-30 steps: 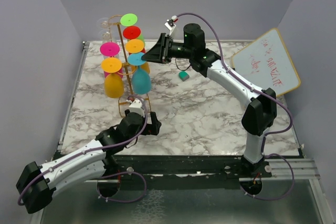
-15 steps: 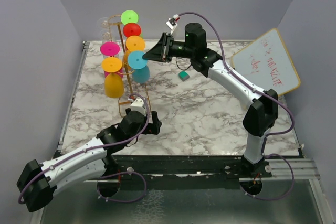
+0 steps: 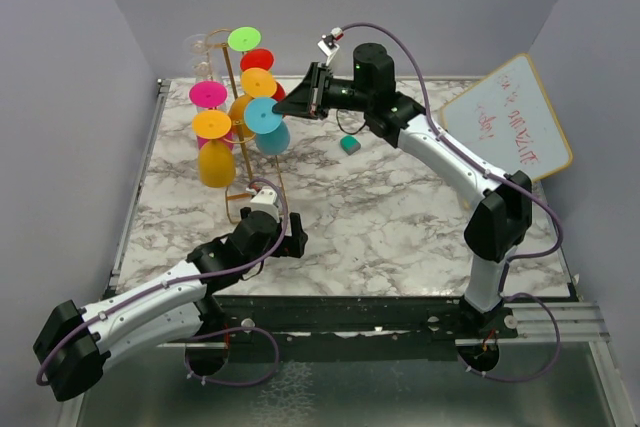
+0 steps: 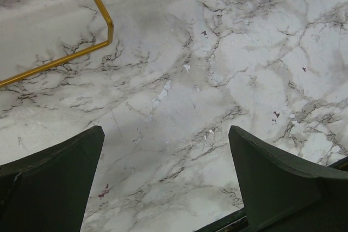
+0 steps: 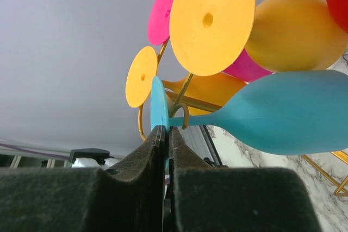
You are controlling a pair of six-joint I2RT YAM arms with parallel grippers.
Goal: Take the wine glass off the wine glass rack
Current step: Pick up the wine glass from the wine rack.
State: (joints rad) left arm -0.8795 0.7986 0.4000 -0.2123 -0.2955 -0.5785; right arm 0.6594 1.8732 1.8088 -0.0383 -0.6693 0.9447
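Observation:
The gold wire wine glass rack (image 3: 230,87) stands at the back left of the marble table, hung with several coloured wine glasses. My right gripper (image 3: 277,107) is shut on the rim of the teal wine glass's foot (image 3: 262,115). In the right wrist view the fingertips (image 5: 157,134) pinch that thin disc, and the stem still sits in the rack's curled hook (image 5: 183,113). The teal bowl (image 5: 288,112) tilts off to the right. My left gripper (image 3: 290,239) is low over the table beside the rack's base (image 4: 103,23), open (image 4: 166,131) with only marble between its fingers.
Orange (image 3: 258,82), yellow (image 3: 212,125), pink (image 3: 208,95), red (image 3: 258,60) and green (image 3: 243,38) glasses crowd the same rack. A small teal block (image 3: 349,145) lies under the right arm. A whiteboard (image 3: 510,117) leans at the right edge.
My right gripper's jaws have closed on the teal glass's foot. The teal glass's bowl has swung upward and back, and the rack's other glasses have shifted a little. The left arm has barely moved.

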